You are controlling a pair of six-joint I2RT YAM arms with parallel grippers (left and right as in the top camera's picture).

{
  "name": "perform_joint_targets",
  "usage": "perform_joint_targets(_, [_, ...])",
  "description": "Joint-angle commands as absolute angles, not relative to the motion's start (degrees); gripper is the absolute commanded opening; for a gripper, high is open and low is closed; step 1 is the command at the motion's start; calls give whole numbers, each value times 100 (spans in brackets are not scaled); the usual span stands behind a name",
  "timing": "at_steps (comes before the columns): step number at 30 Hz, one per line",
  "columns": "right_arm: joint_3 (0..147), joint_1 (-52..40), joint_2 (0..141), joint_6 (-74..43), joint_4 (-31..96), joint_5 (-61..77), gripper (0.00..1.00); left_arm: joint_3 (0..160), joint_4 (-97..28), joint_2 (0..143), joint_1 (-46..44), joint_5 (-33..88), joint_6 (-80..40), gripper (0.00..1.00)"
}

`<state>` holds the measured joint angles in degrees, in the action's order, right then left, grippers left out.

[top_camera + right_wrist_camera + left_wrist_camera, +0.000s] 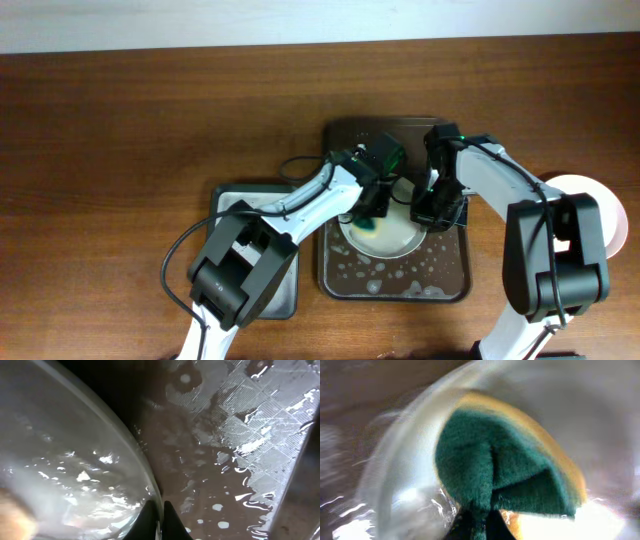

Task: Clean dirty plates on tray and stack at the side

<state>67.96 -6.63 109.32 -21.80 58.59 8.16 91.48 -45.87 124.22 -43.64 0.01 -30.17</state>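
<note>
A pale wet plate (392,236) lies on the dark brown tray (440,282), which is flecked with suds. My left gripper (375,212) is shut on a green and yellow sponge (500,475) pressed on the plate (405,495). My right gripper (432,212) is shut on the plate's right rim (142,467), with the sudsy tray floor (225,475) beside it. Another pale pinkish plate (598,208) sits on the wood tabletop at the right, partly hidden by my right arm. A third plate is not in view.
A smaller grey metal tray (228,200) stands left of the brown tray, mostly covered by my left arm. Brown wood-grain tabletop (120,150) spreads to the left and back.
</note>
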Motion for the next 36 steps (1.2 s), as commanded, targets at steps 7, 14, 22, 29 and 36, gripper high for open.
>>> perform_joint_targets(7, [6591,-668,11069,-2130,5944,355,4,9824,-5822,12658,-4160,-1826,-2884,0])
perform_joint_targets(14, [6698,-670,10125,-1994,5918,36,4,11673,-7926,12344,-3795,-1389,-2873,0])
perform_joint_targets(22, [6698,-836,8357,-1352,6051,-502,4,11703,-8947,11225,-2993,-1070,-2209,0])
perform_joint_targets(29, [6698,-2003,7795,-1573,6095,-2622,4,10016,-8267,10294,-2849,-825,-1962,0])
perform_joint_targets(36, [6709,-3114,7780,-2108,6233,-4283,4,7028,-6053,9268,-2464,-36,-1966,0])
